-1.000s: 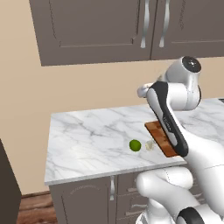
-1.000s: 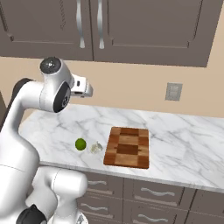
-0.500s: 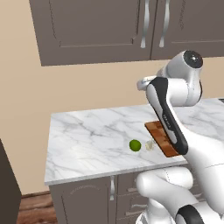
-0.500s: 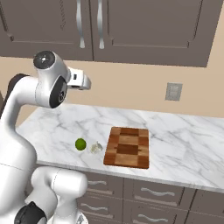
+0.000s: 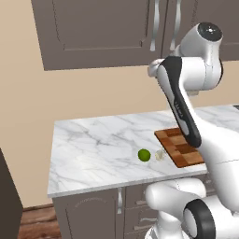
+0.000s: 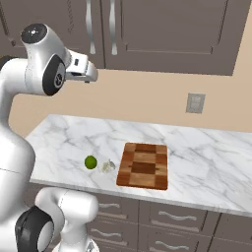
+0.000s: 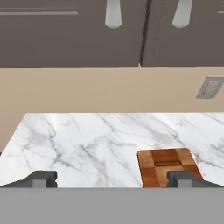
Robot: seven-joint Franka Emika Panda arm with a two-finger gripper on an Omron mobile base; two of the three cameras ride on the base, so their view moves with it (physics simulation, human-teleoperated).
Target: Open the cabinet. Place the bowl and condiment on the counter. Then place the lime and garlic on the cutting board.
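Nothing done yet, as far as I can judge. The large wall-mounted dark grey-brown panelled cabinet (image 6: 162, 34) has both doors closed; its long curved silver handles (image 6: 102, 27) hang side by side at the door seam, at 12 o'clock in my hand view. The bowl and condiment are presumably behind those doors; I can't tell.

My pincer (image 7: 112, 178) is spread wide, nothing between the tips, held up in the air above the desk and below the cabinet, facing the wall. In the right base view it sits at about 10 o'clock (image 6: 87, 74), just under the handles but apart from them.

The white grey-veined marble slab desk (image 6: 64, 142) carries the small round bright green lime (image 6: 90, 162) and the tiny pale whitish garlic bulb (image 6: 108, 166) just beside it, at the lime's 3 o'clock. Both lie on bare marble near the front edge, just off the checkered reddish-brown wooden cutting board (image 6: 143, 165), which is at the garlic's 3 o'clock. The garlic is close to the board's edge, not on it.

Left to do, by my reading: everything. Open the cabinet, bring the bowl and condiment down to the desk, then move the lime and garlic onto the board. Likely next: reach up to a handle.
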